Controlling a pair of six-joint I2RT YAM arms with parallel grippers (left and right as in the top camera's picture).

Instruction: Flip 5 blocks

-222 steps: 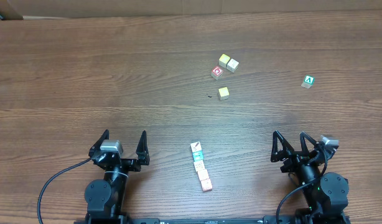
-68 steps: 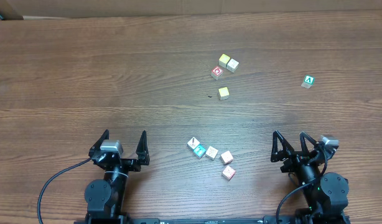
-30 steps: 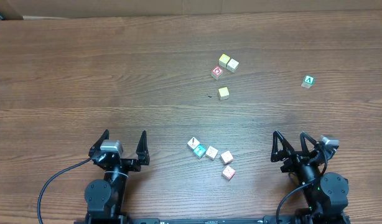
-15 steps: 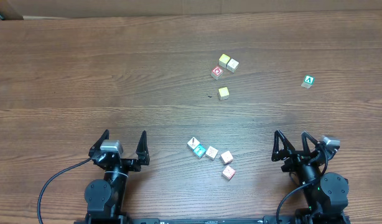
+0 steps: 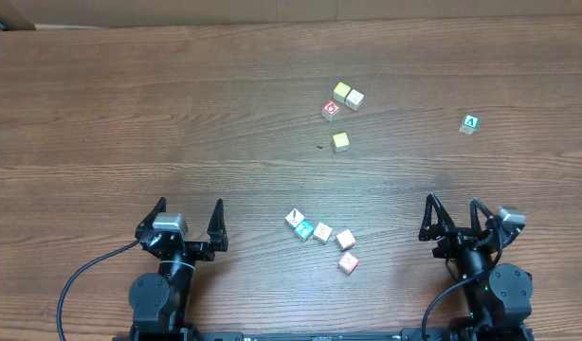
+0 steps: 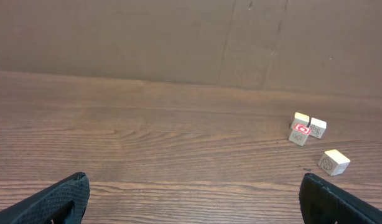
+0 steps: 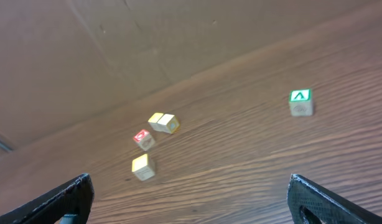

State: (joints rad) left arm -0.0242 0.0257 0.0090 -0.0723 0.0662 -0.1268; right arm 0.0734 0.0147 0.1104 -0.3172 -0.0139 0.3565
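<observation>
At the front of the table (image 5: 101, 114), between left gripper (image 5: 190, 205) and right gripper (image 5: 453, 202), the five blocks (image 5: 322, 232) sit unmoved; only the right edged outward, both claws spread, empty, so flips look finished.

Gone from a tight straight column to a loose, crooked scatter: the five letter blocks (image 5: 322, 232), with the white dark-marked one (image 5: 294, 219) and the teal-faced one (image 5: 305, 229) touching at the left end and one pink-printed block (image 5: 348, 262) off on its own. Shifted slightly rightward in the last half-second: the right gripper (image 5: 452, 208).
</observation>
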